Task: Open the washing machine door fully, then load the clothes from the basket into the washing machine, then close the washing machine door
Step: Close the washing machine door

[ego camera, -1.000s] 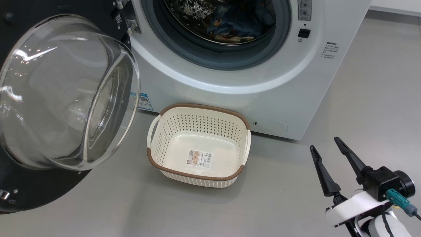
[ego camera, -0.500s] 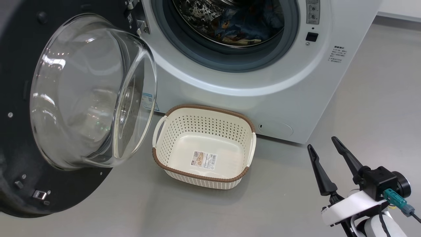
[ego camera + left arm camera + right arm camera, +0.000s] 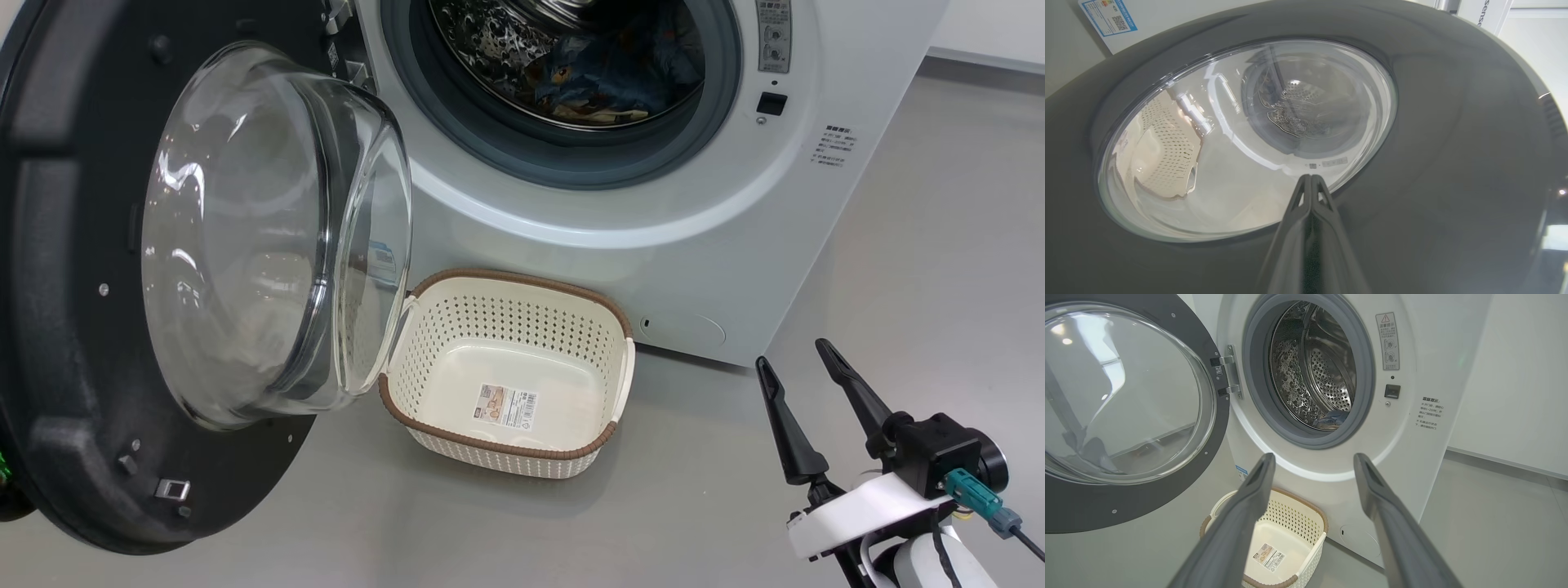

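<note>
Door [image 3: 1453, 143] facing left claw [image 3: 1311, 177], fingers together | right claw [image 3: 789, 353] spread, empty, beside basket [image 3: 490, 327]

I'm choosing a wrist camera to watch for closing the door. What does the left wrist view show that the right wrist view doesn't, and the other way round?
Left wrist view: the outer black face of the washing machine door close up, with the shut left gripper pointing at it. Right wrist view: the door's inner side, its hinge, blue clothes lying in the drum, and the open right gripper. Both: the door glass, the drum and the basket, the last two seen through the glass from the left wrist.
</note>
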Controlling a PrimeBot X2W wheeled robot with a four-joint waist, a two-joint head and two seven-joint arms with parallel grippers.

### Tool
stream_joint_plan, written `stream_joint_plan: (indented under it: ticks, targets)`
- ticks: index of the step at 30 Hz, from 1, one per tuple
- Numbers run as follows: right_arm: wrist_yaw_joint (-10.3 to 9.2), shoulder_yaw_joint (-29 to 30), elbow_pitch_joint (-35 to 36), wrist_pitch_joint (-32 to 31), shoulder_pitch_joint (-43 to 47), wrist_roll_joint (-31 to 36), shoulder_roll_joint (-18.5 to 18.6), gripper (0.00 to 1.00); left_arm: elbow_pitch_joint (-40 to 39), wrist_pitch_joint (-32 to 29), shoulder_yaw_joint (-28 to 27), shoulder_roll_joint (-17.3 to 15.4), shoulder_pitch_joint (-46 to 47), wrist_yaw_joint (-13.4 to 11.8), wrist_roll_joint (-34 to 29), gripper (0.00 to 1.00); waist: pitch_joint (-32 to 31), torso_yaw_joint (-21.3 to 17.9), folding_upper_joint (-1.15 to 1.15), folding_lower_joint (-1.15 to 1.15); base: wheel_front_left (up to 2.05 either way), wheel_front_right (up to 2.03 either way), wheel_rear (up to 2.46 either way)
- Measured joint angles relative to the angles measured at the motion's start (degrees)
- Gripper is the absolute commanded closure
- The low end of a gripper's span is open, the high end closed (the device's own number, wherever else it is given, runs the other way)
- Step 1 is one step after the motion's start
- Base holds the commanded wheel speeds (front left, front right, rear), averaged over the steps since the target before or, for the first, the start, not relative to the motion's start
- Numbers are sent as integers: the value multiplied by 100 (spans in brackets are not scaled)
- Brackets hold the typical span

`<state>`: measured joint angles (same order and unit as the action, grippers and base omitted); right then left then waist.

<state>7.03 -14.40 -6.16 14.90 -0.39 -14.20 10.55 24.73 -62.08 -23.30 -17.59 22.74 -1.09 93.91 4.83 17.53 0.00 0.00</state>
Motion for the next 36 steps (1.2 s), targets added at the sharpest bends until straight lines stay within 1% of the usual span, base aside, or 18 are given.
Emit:
stream_joint_plan:
  ticks: [7,10,20,28,36]
  targets:
    - [0,-32,2,0,-1,-1,-99,0,-468,-141,-8,234,-210,-65,219,100,-6,-67,0,0,0,0,0]
    - [0,-49,3,0,-1,-1,-148,0,-669,-188,-10,364,-281,-141,299,100,1,-121,0,0,0,0,0]
    - [0,-36,11,0,-5,0,-246,0,-1450,-232,107,660,-537,-289,315,100,66,-416,0,0,0,0,0]
    - [0,-47,18,0,-57,3,-322,0,-1823,82,199,939,-541,-330,248,100,146,-712,0,0,0,0,0]
    - [0,-57,23,0,-215,7,-363,0,-2147,301,328,1051,-507,-370,108,100,212,-1109,0,0,0,0,0]
